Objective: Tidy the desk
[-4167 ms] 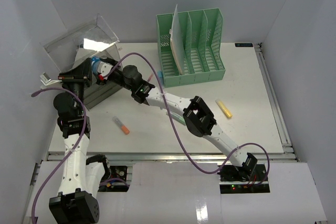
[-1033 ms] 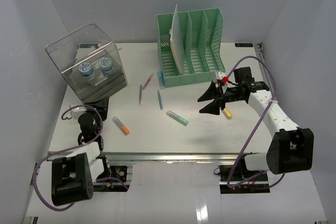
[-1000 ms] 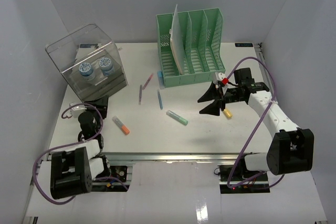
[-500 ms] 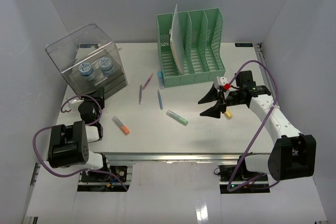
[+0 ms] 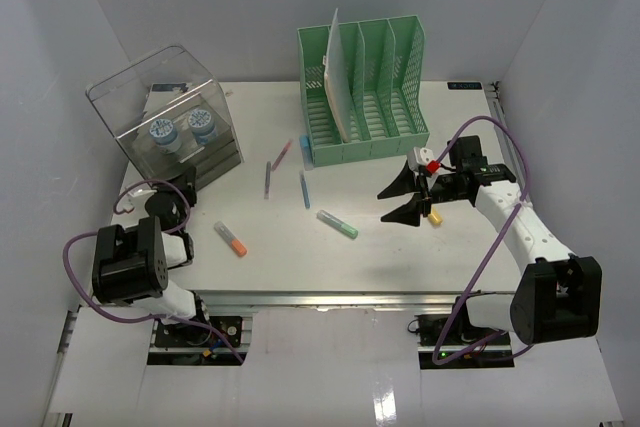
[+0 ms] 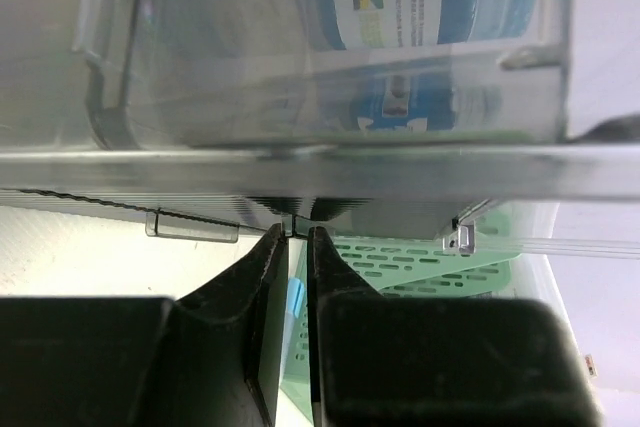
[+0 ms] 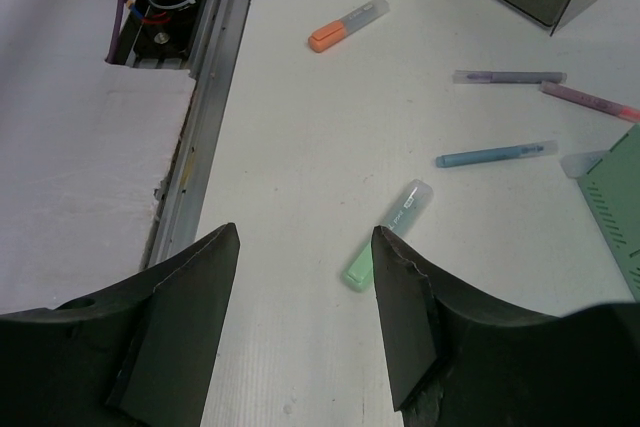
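Observation:
The white desk [image 5: 300, 257] holds loose stationery: an orange highlighter [image 5: 231, 238], a green highlighter [image 5: 338, 224], a blue pen [image 5: 304, 190], a purple pen [image 5: 268, 179] and a pink pen [image 5: 284, 154]. A yellow highlighter [image 5: 432, 215] lies under my right wrist. My right gripper [image 5: 382, 206] hovers open over the desk, and the green highlighter [image 7: 387, 234] lies just beyond its right finger. My left gripper [image 5: 178, 187] is at the lower front edge of the clear box [image 5: 170, 122]. Its jaws [image 6: 293, 232] stand almost together, pinching a small clear tab there.
A green file rack [image 5: 365, 92] with a sheet in its left slot stands at the back. Two blue-labelled round containers [image 5: 182, 130] sit inside the clear box. A metal rail [image 7: 205, 97] runs along the desk's front edge. Pale walls enclose the sides.
My left arm has swung from the front edge up to the clear box and its jaws are nearly closed. The right gripper has swung away from the clear box and stays open.

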Action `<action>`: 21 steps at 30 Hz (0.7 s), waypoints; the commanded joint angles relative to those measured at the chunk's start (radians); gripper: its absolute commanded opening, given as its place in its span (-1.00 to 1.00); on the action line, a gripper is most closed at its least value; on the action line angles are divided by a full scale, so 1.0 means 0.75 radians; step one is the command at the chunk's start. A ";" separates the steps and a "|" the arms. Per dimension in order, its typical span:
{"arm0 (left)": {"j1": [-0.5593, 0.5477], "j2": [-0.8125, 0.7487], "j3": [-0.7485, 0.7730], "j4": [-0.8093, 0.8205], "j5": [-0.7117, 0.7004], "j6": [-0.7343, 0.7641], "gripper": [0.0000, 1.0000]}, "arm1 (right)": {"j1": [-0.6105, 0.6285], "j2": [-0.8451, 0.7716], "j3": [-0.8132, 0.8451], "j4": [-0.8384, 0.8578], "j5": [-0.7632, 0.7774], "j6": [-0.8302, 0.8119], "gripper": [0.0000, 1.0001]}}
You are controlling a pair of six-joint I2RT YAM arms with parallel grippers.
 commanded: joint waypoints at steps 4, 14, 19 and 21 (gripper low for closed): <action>0.018 -0.096 -0.149 0.145 0.162 -0.025 -1.00 | -0.008 -0.006 -0.011 -0.014 -0.019 -0.033 0.24; 0.016 -0.519 -0.317 -0.167 0.249 -0.008 -0.76 | -0.012 0.016 -0.014 -0.012 -0.010 -0.023 0.24; 0.016 -0.719 -0.191 -0.662 0.276 0.111 0.50 | -0.030 0.031 -0.014 -0.010 0.004 -0.009 0.24; 0.014 -0.784 -0.149 -0.853 0.282 0.188 0.65 | -0.035 0.034 -0.013 -0.010 0.011 -0.006 0.25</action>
